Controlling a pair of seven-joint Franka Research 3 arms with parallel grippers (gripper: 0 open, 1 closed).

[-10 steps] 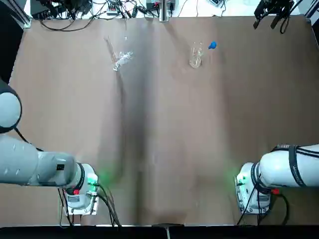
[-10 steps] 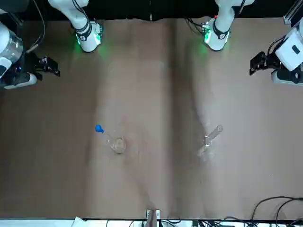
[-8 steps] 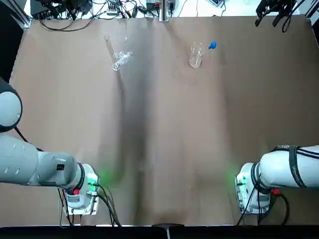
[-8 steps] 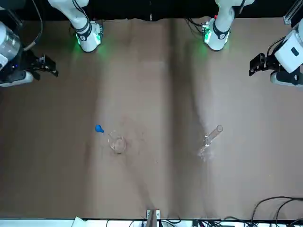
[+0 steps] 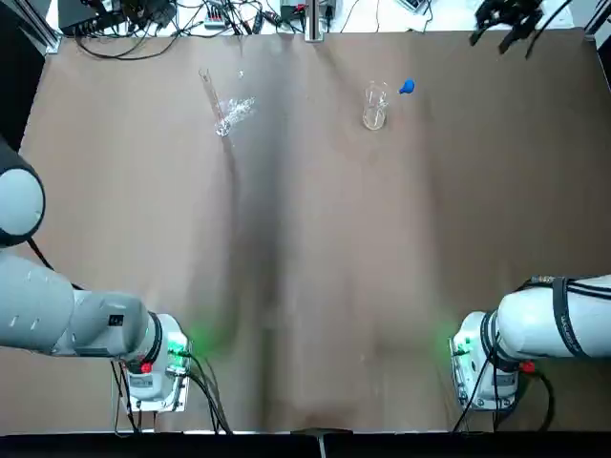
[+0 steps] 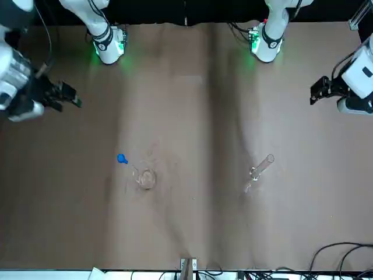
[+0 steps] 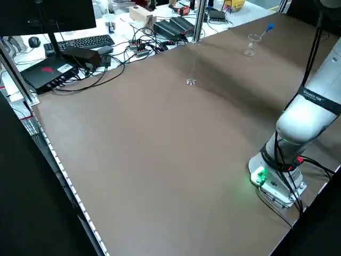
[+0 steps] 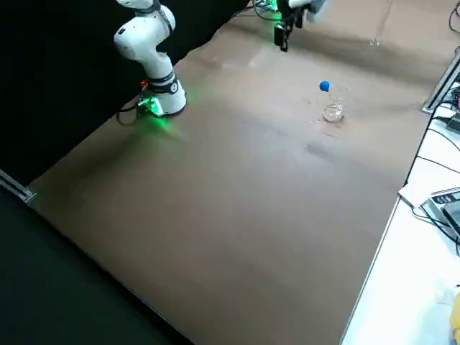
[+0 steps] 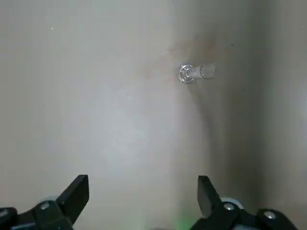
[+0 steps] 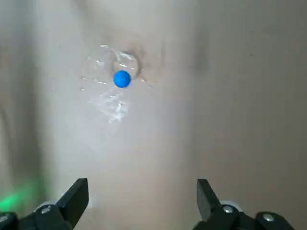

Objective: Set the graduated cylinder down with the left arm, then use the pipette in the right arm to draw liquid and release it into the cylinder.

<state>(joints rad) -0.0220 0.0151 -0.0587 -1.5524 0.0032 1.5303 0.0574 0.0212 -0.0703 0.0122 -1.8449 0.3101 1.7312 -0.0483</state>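
The graduated cylinder (image 5: 214, 101) rests free on the far left part of the table, and my left wrist view looks down its length (image 9: 192, 73). My left gripper (image 6: 317, 93) hangs open and empty, high and well off to the side of it. The pipette's blue bulb (image 5: 408, 87) sticks up from a short glass beaker (image 5: 374, 106) at the far right. In the right wrist view the bulb (image 10: 122, 79) lies ahead of my open, empty right gripper (image 10: 142, 191). That gripper (image 6: 65, 98) hovers apart from the beaker (image 6: 144, 177). I cannot make out the liquid.
Cables, a keyboard and other gear crowd the far table edge (image 7: 80, 42). The two arm bases (image 5: 153, 367) (image 5: 485, 367) stand at the near edge. The brown tabletop (image 5: 305, 267) stretches between them.
My right gripper has moved inward over the table toward the beaker. My left gripper has shifted slightly. The glassware and pipette have not moved.
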